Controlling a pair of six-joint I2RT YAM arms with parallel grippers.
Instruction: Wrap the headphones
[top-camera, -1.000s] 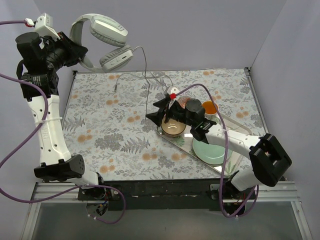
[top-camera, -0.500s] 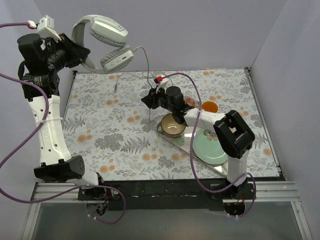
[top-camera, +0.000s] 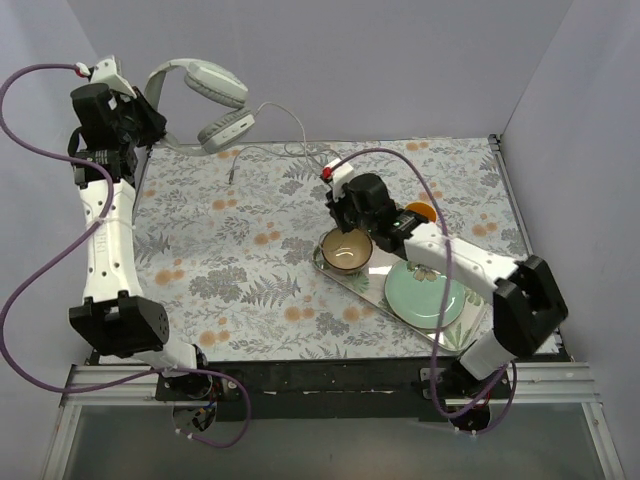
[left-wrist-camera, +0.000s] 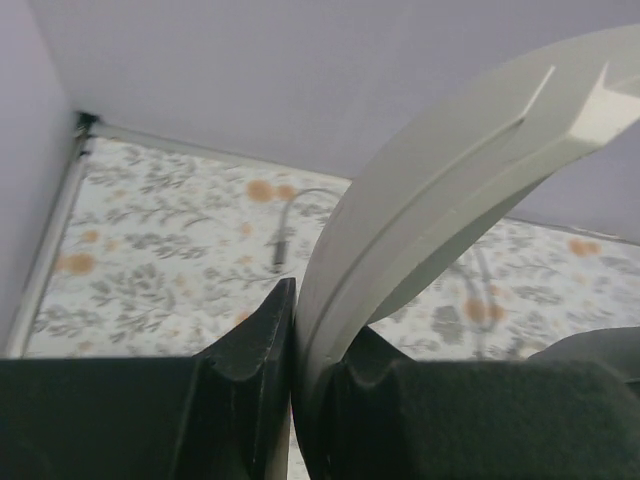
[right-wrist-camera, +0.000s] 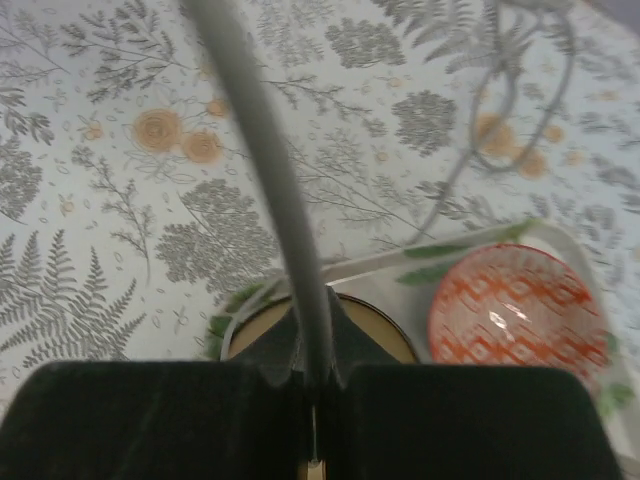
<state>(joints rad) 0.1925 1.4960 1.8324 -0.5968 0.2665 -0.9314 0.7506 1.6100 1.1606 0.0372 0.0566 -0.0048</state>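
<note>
The headphones (top-camera: 205, 85) hang in the air at the back left, light grey-white, one earcup (top-camera: 226, 128) facing the table. My left gripper (top-camera: 143, 118) is shut on the headband (left-wrist-camera: 450, 170), which fills the gap between its jaws at the left gripper (left-wrist-camera: 318, 312). The thin grey cable (top-camera: 288, 148) runs from the earcup down over the table, and its plug (top-camera: 232, 178) lies on the cloth. My right gripper (top-camera: 337, 208) is shut on the cable (right-wrist-camera: 268, 170) just above a tan bowl, the strand pinched at the right gripper (right-wrist-camera: 313, 345).
A shiny tray (top-camera: 377, 283) at the right holds a tan bowl (top-camera: 345, 250), a green plate (top-camera: 425, 297) and a red-patterned bowl (right-wrist-camera: 515, 315). An orange cup (top-camera: 421, 212) stands on it. Walls close the back and both sides.
My right gripper has gone from open to shut on the cable and shifted right, above the tan bowl. The left arm has swung the headphones slightly down.
</note>
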